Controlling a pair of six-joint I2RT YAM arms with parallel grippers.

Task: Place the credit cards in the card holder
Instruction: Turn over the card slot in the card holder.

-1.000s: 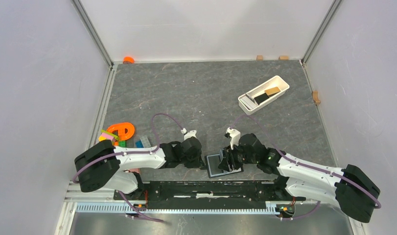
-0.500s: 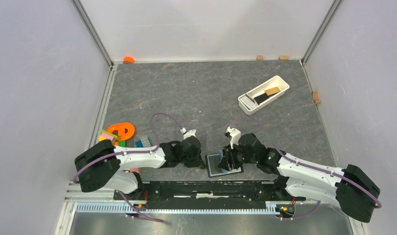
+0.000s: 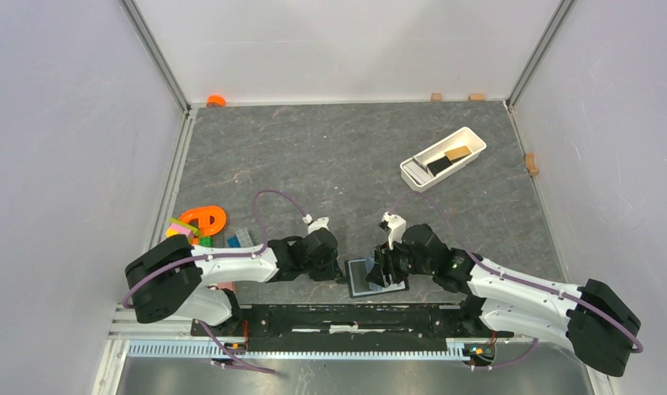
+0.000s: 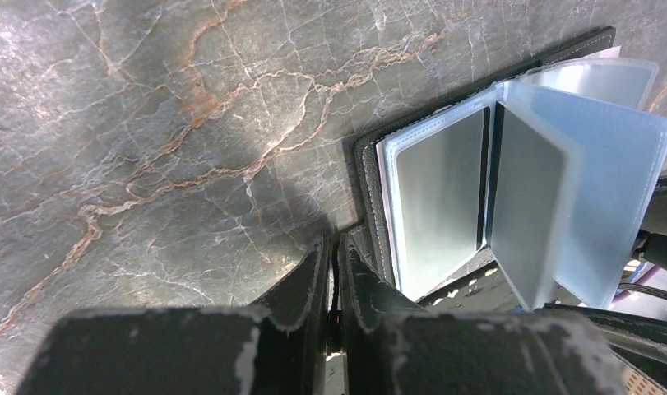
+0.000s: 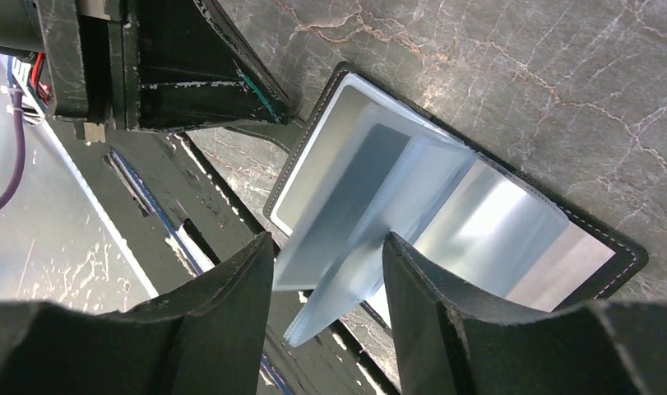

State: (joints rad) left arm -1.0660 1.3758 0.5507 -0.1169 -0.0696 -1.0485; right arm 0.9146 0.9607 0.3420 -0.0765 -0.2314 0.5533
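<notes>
The card holder (image 3: pixel 363 284) is lying open at the middle of the worktop's near edge, between the two arms. The left gripper (image 4: pixel 334 267) is pinching shut on the holder's black edge on its own side. It is apparently pinning the cover so that it is not sliding or folding closed while the other arm is working. The right gripper (image 5: pixel 328 240) is hanging over the open holder with its jaws spread, straddling the clear sleeves (image 5: pixel 371 177), which are standing up fanned between its fingers. It is clamping nothing that I can make out, and I cannot tell whether the pale blue sheet among them is a card or just a sleeve. Several credit cards (image 3: pixel 439 165), black, tan and whitish-grey, are waiting in the white tray (image 3: pixel 471 137) near the far right corner, well apart from the holder. Fetching them looks like the work remaining.
</notes>
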